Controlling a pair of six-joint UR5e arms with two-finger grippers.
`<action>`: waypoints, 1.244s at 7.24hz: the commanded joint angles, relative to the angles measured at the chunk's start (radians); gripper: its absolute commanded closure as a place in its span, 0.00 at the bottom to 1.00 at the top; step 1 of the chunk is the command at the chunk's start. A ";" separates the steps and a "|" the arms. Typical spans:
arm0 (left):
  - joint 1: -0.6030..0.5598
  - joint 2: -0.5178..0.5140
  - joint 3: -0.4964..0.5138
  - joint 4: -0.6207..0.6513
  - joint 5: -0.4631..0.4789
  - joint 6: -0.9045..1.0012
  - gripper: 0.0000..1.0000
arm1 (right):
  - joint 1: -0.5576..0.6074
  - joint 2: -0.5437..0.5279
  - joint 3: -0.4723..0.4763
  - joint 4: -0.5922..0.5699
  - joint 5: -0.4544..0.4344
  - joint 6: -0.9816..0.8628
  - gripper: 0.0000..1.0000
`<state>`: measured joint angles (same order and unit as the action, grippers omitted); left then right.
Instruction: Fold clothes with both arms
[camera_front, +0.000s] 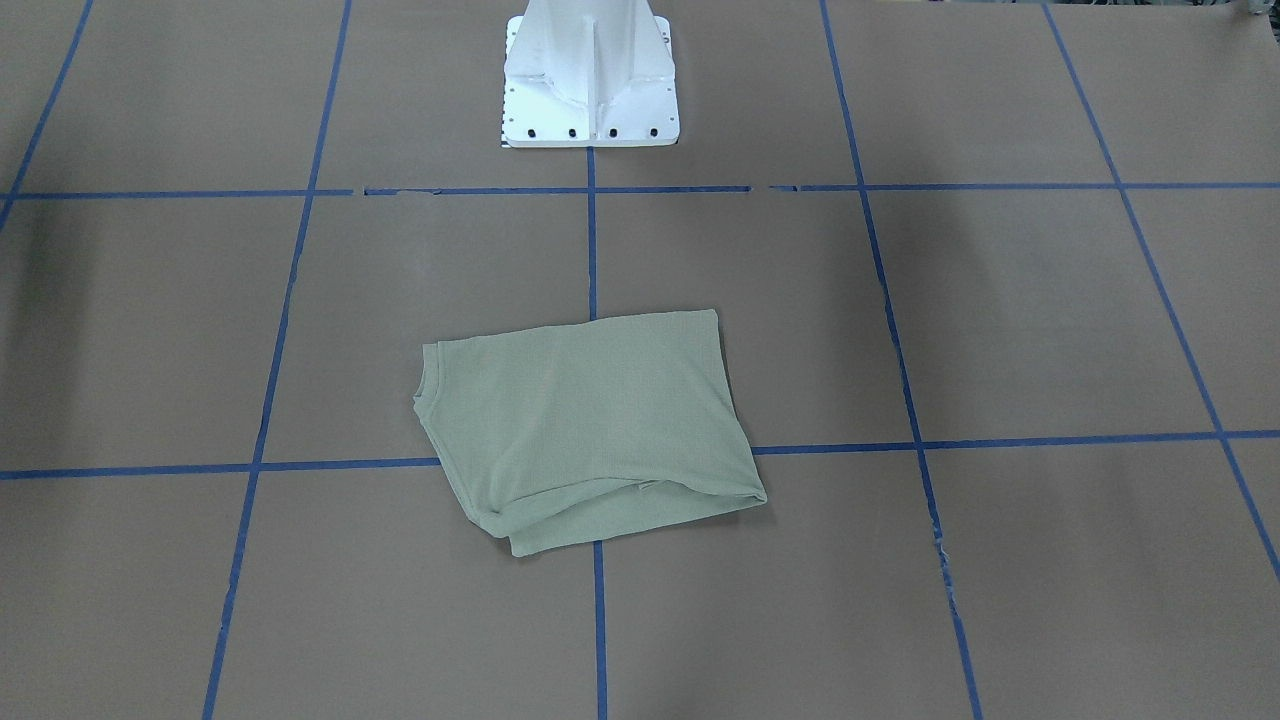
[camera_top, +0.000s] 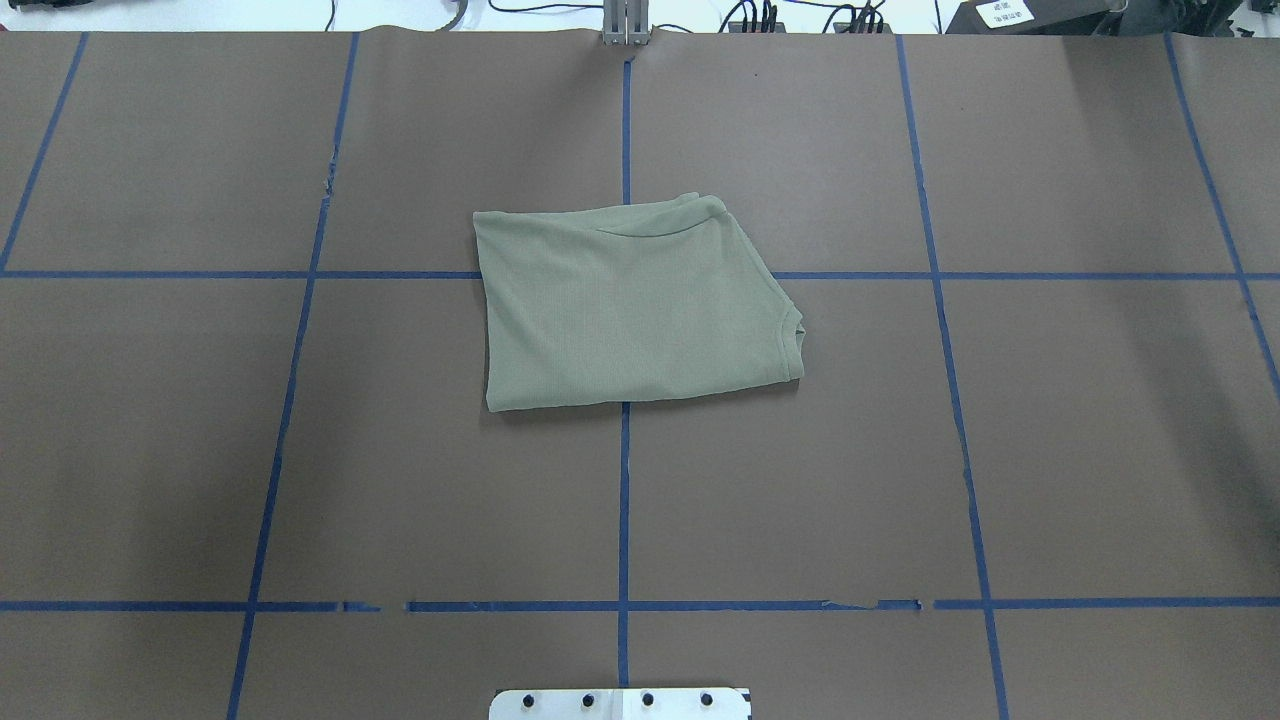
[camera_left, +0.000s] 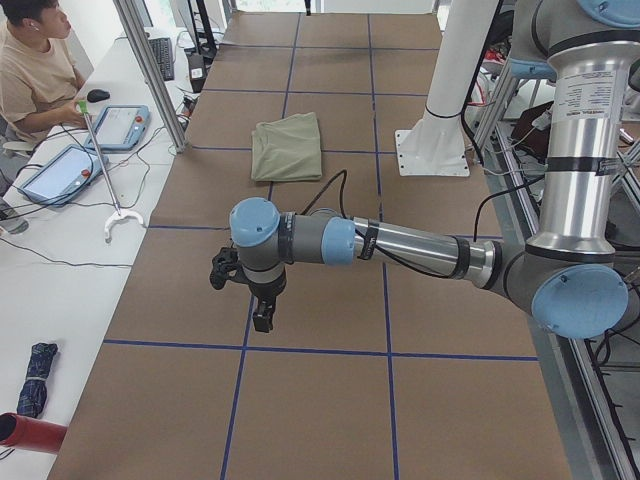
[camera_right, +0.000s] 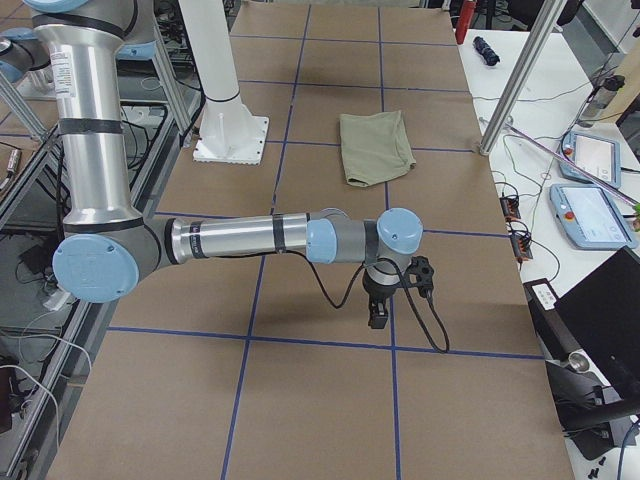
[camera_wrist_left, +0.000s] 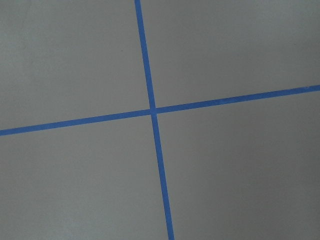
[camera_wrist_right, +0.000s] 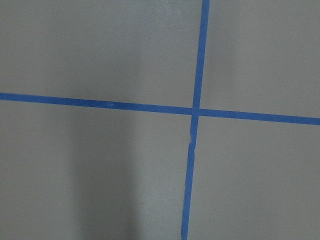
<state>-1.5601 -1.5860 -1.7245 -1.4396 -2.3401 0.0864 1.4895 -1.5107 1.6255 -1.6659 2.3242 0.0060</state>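
The pale sage-green shirt (camera_front: 585, 425) lies folded into a rough rectangle at the middle of the brown table (camera_top: 630, 305), neck rim at one side. It also shows in the left view (camera_left: 288, 145) and the right view (camera_right: 375, 145). Neither arm touches it. My left gripper (camera_left: 262, 318) hangs above bare table far from the shirt, toward the table's left end. My right gripper (camera_right: 378, 318) hangs the same way toward the right end. I cannot tell whether either is open or shut. Both wrist views show only brown table and crossing blue tape.
The white pedestal base (camera_front: 590, 80) stands at the robot's side of the table (camera_top: 620, 703). Blue tape lines (camera_top: 624, 500) grid the table. An operator (camera_left: 30, 70) sits at a side desk with teach pendants (camera_left: 120, 125). Metal posts (camera_right: 510, 90) stand at the table's edge.
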 joint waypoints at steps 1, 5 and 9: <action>0.000 -0.002 0.049 -0.007 -0.001 0.001 0.00 | 0.000 0.001 -0.006 0.000 -0.003 -0.001 0.00; 0.000 -0.002 0.114 -0.102 -0.004 0.001 0.00 | 0.000 0.001 -0.006 0.000 -0.002 -0.001 0.00; 0.002 -0.014 0.105 -0.101 -0.039 0.000 0.00 | -0.002 0.001 -0.007 0.002 -0.002 -0.001 0.00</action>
